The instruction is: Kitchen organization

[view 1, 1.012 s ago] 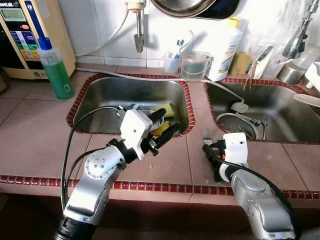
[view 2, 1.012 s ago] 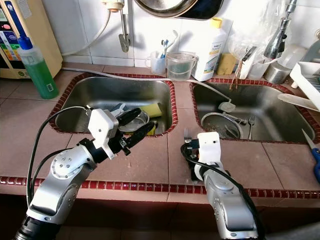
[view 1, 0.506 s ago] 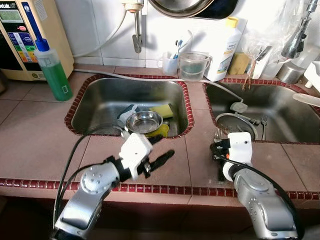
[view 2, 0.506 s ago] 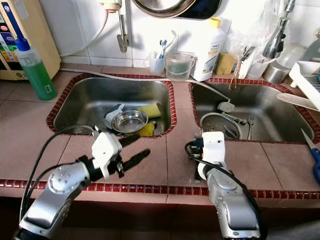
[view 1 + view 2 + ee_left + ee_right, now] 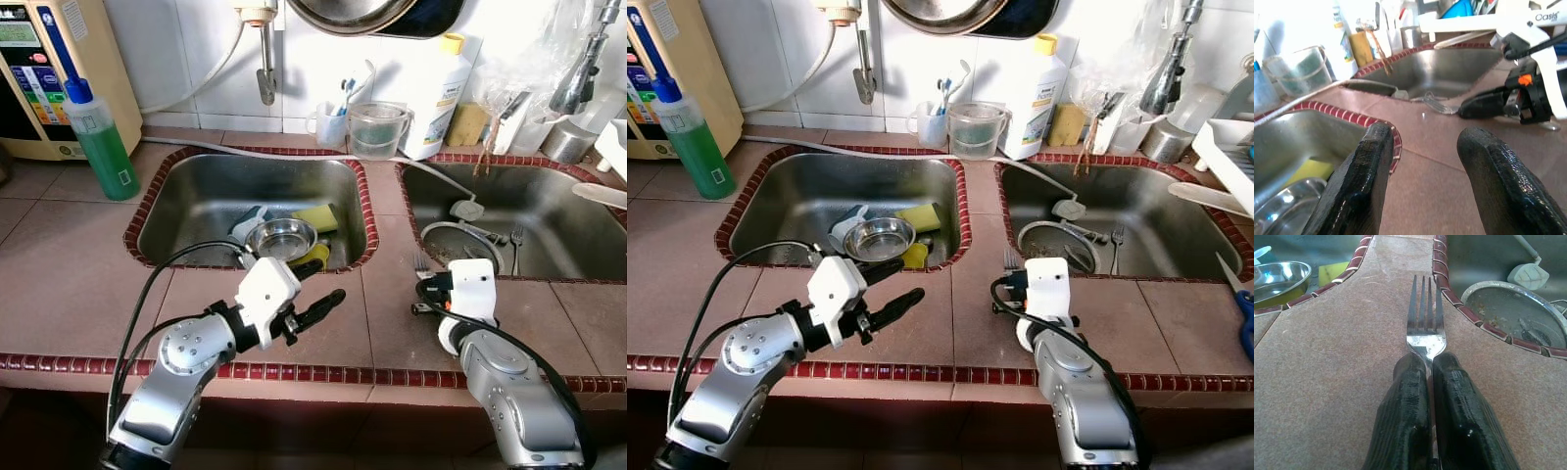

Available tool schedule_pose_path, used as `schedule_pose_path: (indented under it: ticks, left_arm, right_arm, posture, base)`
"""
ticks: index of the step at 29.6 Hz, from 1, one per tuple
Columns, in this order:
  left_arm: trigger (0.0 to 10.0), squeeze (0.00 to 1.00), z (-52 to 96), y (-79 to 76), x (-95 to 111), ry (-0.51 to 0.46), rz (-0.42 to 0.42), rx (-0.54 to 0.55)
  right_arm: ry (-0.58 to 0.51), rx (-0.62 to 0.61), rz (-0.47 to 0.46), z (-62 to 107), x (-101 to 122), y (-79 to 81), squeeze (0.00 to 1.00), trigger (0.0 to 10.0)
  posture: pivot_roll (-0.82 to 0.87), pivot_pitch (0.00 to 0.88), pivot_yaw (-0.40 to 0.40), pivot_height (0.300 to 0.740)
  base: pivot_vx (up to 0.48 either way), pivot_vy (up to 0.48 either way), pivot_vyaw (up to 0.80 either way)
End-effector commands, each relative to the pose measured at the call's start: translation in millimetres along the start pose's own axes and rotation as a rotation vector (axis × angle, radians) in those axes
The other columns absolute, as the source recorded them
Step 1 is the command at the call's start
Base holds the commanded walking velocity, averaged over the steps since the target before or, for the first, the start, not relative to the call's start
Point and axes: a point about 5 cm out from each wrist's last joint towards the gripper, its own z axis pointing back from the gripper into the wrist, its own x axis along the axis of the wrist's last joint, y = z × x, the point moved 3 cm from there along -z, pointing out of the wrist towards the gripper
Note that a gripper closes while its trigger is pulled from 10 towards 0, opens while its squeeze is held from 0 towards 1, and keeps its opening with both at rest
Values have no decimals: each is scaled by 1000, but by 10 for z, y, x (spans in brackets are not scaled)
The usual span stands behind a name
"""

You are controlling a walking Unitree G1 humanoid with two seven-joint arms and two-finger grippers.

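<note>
On the counter strip between the sinks, our right gripper point(image 5: 1429, 363) still pinches the fork point(image 5: 1425, 316), now held motionless, while our left gripper point(image 5: 315, 294), jaws wide, has drawn back from the bowl point(image 5: 281, 237).

The fork point(image 5: 1425, 319) is showing bright, polished metal, its tines gleaming; the right claw point(image 5: 1431, 367) pinching it is showing matt, finely ribbed black pads; the bench point(image 5: 1332, 362) is looking like matt, faintly speckled brown tile; the steel bowl point(image 5: 282, 238) is shining glossily; the sponge point(image 5: 319, 216) is looking soft and yellow.
</note>
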Motion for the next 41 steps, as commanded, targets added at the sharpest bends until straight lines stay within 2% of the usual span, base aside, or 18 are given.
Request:
schedule_pose_path:
  ticks: [1,11,15,17,18,20,28,29,30,32,33,34,35,36,37,38,39,41]
  left_arm:
    - [10000,0,-18,9,54,-13,-14,-3]
    - [10000,0,-34,4,76,-25,-10,-4]
    - [10000,0,-48,27,98,-34,-3,3]
    - [10000,0,-48,28,98,-34,-3,3]
    - [10000,0,-48,31,101,-34,-3,4]
    - [10000,0,-47,39,108,-35,-2,7]
    - [10000,0,-55,49,111,-38,4,11]
    - [10000,0,-58,53,116,-39,5,12]
    - [10000,0,-59,57,119,-40,6,13]
    - [10000,0,-61,63,124,-40,7,15]
    - [10000,0,-63,69,128,-42,7,16]
    - [10000,0,-63,70,128,-42,7,16]
    - [10000,0,-64,73,129,-43,7,18]
    - [10000,0,-66,78,132,-43,8,19]
    - [10000,0,-72,89,137,-45,9,22]
    - [10000,0,-75,92,140,-47,10,23]
    - [10000,0,-78,98,143,-48,12,26]
    - [10000,0,-82,108,149,-50,15,31]
  right_arm:
    - [92,-27,-17,0,-215,-56,0,0]
    - [63,-34,-13,-7,-176,-71,0,0]
    - [-35,-11,-80,6,-16,-62,0,1569]
    - [-36,-10,-87,6,-12,-62,0,1569]
    - [-57,-11,-116,9,28,-74,0,431]
    - [-144,-1,-149,28,178,-95,0,1294]
    - [-299,33,-215,89,436,-109,0,0]
    - [-319,39,-225,98,473,-110,0,980]
    - [-318,35,-230,97,475,-114,0,588]
    - [-357,40,-222,114,530,-120,0,824]
    - [-394,44,-222,134,590,-125,0,3765]
    - [-400,45,-223,138,600,-126,0,3765]
    - [-416,50,-213,148,624,-127,0,4902]
    - [-432,52,-207,159,648,-128,0,6510]
    - [-463,54,-166,176,697,-122,0,8784]
    - [-473,55,-145,181,710,-117,0,8784]
    - [-482,56,-124,186,721,-110,0,6118]
    - [-490,66,-138,191,729,-101,0,6118]
  posture:
    - [-122,60,4,703]
    - [-125,52,5,703]
    - [-125,53,6,703]
    - [-125,53,6,703]
    - [-124,55,7,703]
    - [-124,58,9,703]
    - [-126,60,12,703]
    - [-126,63,13,703]
    - [-126,63,13,703]
    - [-127,63,12,703]
    - [-127,63,12,703]
    - [-127,63,12,703]
    - [-127,63,12,703]
    - [-127,63,12,703]
    - [-127,62,11,703]
    - [-128,61,11,703]
    - [-128,61,11,703]
    - [-127,62,9,703]
  base:
    - [0,0,0]
    - [0,0,0]
    - [0,0,0]
    - [0,0,0]
    - [0,0,0]
    - [0,0,0]
    - [0,0,0]
    - [0,0,0]
    - [0,0,0]
    - [0,0,0]
    - [0,0,0]
    - [0,0,0]
    - [0,0,0]
    - [0,0,0]
    - [0,0,0]
    - [0,0,0]
    - [0,0,0]
    - [0,0,0]
